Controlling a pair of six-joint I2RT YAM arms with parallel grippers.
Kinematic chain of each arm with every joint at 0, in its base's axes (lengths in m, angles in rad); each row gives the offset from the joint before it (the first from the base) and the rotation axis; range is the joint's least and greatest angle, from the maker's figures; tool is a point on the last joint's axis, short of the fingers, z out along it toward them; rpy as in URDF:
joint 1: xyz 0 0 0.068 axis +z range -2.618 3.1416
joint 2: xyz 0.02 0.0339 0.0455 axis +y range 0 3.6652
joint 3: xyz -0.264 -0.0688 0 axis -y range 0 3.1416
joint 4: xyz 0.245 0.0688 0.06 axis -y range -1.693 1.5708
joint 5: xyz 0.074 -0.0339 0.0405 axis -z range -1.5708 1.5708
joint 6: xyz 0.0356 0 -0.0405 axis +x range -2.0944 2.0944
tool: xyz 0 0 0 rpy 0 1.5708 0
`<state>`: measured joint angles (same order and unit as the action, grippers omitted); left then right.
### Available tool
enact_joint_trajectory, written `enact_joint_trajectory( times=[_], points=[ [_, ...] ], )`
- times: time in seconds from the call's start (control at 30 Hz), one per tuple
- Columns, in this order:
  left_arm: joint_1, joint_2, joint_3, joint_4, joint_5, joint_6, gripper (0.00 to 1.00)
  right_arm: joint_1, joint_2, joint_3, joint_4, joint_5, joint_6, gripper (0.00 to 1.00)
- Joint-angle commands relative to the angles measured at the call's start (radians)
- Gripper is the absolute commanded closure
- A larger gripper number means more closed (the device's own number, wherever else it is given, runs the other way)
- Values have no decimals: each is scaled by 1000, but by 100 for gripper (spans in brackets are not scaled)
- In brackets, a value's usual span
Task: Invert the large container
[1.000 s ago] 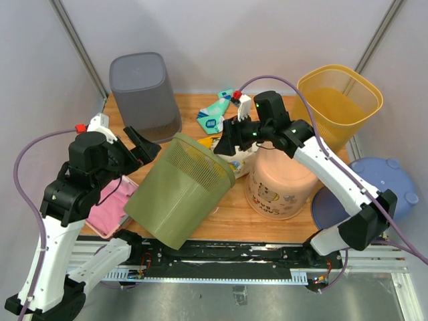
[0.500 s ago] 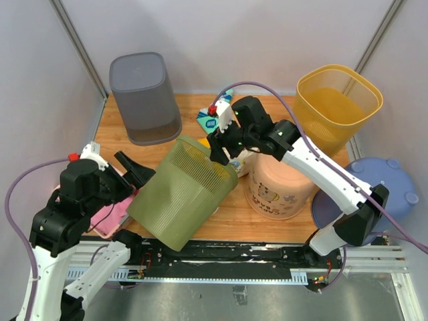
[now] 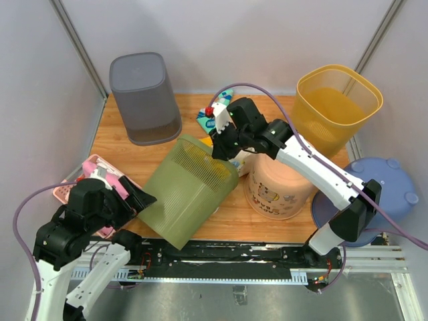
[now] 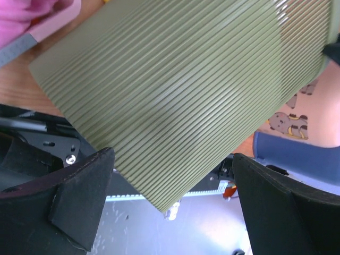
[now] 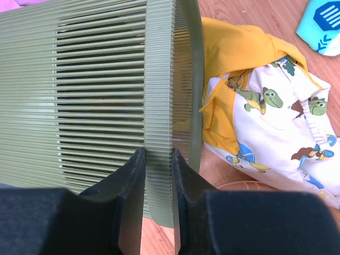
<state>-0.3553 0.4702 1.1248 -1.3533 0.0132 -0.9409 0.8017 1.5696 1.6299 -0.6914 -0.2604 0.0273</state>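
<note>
Left tool (image 3: 137, 198), nearest at seven o'clock, stands spread wide and holds nothing. The large container (image 3: 187, 190) lies just beside it toward two o'clock, tipped on its side mid-surface (image 3: 190, 110), its long axis running from the base at seven to the rim at one. Right tool (image 5: 157, 154), farther off, pinches the slatted wall just under that rim, so the flip likely pivots from there.

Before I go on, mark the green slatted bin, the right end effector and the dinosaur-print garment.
green slatted bin (image 3: 180, 197), top external view, middle of its ribbed side wall.
right end effector (image 5: 157, 154), right wrist view, between its fingertips, astride the bin wall.
dinosaur-print garment (image 5: 265, 125), right wrist view, white printed panel.
</note>
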Motion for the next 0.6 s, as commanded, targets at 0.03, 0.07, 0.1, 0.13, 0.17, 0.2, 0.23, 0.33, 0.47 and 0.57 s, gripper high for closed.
enact_joint_trajectory(
  times=[0.03, 0.07, 0.1, 0.13, 0.17, 0.2, 0.23, 0.33, 0.47, 0.57],
  points=[
    [2, -4, -30, -12, 104, 9, 4, -80, -1, -34, 31, 29, 66, 88],
    [1, -3, -30, -13, 118, 17, 3, -96, -2, -45, 41, 11, 79, 89],
    [1, 0, -35, -13, 141, 24, 3, -108, -3, -53, 51, -4, 90, 89],
    [1, 4, -39, -12, 155, 34, 3, -118, -2, -59, 58, -15, 99, 89],
    [2, 5, -43, -12, 165, 36, 3, -125, -3, -64, 64, -20, 105, 90],
    [2, 5, -44, -13, 170, 32, 3, -129, -2, -69, 69, -20, 108, 90],
    [2, 2, -44, -12, 173, 28, 3, -132, 1, -71, 71, -22, 110, 90],
    [2, -10, -55, -12, 178, 15, 3, -142, 10, -70, 74, -30, 117, 91],
    [2, -36, -99, 8, 151, -33, 1, -145, 11, -70, 84, -43, 121, 91],
    [2, -84, -183, 97, 175, -79, 1, -145, 14, -70, 87, -49, 122, 91]
  ],
)
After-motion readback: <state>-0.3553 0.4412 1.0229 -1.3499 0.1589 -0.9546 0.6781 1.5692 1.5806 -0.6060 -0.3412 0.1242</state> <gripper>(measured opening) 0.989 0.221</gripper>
